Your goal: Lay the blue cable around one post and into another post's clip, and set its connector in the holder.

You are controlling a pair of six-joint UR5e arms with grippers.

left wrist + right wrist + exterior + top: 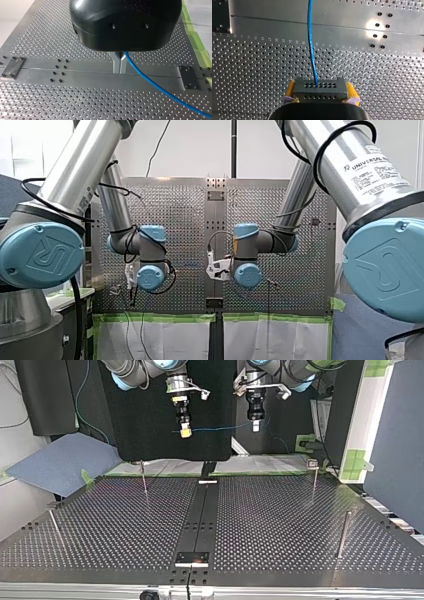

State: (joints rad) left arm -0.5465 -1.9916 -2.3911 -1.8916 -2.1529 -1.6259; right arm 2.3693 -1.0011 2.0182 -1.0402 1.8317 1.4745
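The thin blue cable (220, 428) hangs stretched between my two grippers, high above the perforated table (280, 525). In the top view my left gripper (256, 425) is at the right and my right gripper (185, 433), with yellow pads, at the left. My left gripper's metal fingers (119, 63) are shut on the cable (152, 83), which trails off beside them. Yellow pads (351, 92) of my right gripper (319, 96) are shut on the dark grey connector (319, 89), and the cable (311, 42) runs straight ahead from it.
Slim posts stand on the table: two at the far side (144, 478) (314, 480), one near the right edge (344, 535), one near the left edge (55, 528). A black centre strip (202, 515) ends in a small plate (192, 558) at the near edge.
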